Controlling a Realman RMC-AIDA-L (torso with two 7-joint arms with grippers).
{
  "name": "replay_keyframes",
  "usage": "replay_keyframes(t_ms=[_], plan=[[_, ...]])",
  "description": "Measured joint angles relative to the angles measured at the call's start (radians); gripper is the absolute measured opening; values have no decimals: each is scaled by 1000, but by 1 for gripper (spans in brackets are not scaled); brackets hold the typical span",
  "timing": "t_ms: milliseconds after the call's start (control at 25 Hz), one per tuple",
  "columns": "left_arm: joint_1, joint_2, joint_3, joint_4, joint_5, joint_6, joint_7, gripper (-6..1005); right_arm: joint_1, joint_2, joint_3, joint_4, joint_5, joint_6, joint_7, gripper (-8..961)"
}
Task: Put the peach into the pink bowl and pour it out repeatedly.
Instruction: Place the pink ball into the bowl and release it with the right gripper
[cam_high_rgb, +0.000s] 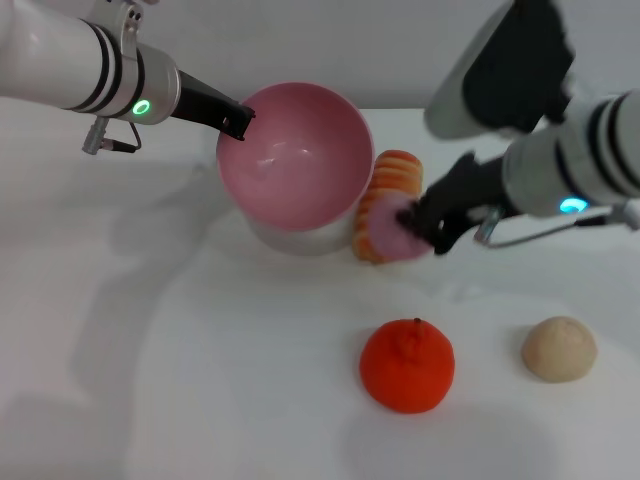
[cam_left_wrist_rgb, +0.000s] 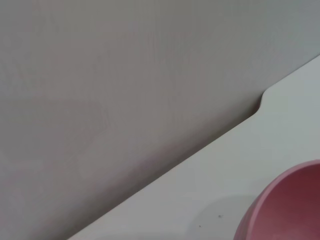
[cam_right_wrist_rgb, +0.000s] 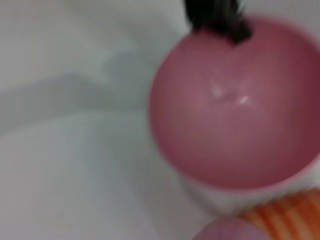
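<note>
**White table, grey wall**

A plain white table (cam_high_rgb: 200, 400) fills the work area, matte and softly lit, with faint grey shadows lying on it. Behind it rises a bare grey wall (cam_left_wrist_rgb: 125, 75). In the left wrist view, the table edge (cam_left_wrist_rgb: 260, 102) shows a small rounded notch against the wall.

Bright, even overhead light; soft grey shadows pool on the white table (cam_high_rgb: 200, 400) beneath both arms. Small glare spots sit inside the pink bowl (cam_high_rgb: 296, 157), just beside the left gripper (cam_high_rgb: 240, 122). The right wrist view is blurred throughout.
</note>
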Motion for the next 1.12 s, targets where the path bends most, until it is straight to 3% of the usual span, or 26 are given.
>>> replay_keyframes(t_ms=[280,440,920,1120], plan=[[0,-3,22,0,-4,15,0,45,-13,2,96,-250,-14,-69,-4,80],[-1,-6,50,7,-10,22,-7,45,-4,3,110,-320,-10,-63,-9,99],[-1,-9,117,57,-60,43,-12,45,70,-1,24,-110,-22,73,-24,155],[-2,-9,118,58,-62,41,-12,45,65,1,0,-89,-24,116,-25,178]])
